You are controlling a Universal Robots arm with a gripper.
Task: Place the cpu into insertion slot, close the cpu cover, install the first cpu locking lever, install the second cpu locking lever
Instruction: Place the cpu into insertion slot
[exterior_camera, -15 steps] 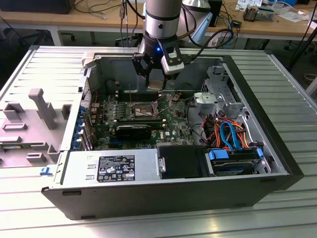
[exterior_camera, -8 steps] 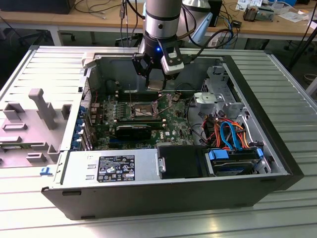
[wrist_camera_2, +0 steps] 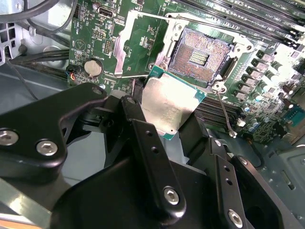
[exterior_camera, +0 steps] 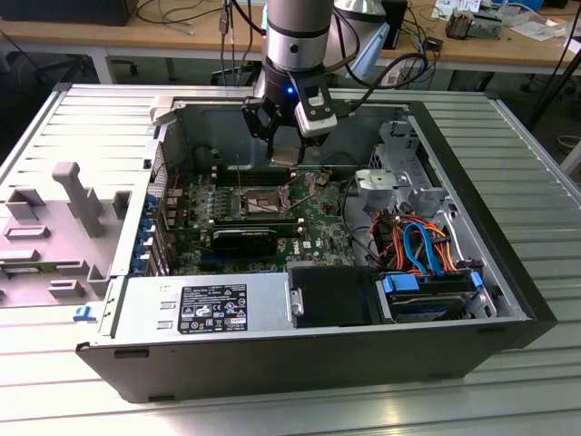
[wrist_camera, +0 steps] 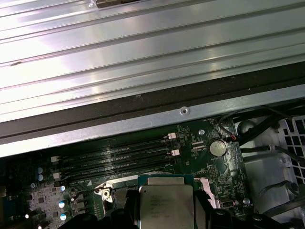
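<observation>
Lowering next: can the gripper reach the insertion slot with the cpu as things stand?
Probably yes: the cpu cover is swung open, the insertion slot lies bare, and the gripper holds the cpu close by.

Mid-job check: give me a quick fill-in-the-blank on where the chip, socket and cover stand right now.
1. The gripper is shut on the ____.
2. With its gold contacts bare, the insertion slot is ____.
3. The cpu cover is swung ____, not closed over the slot.
Missing words: cpu; empty; open.
</observation>
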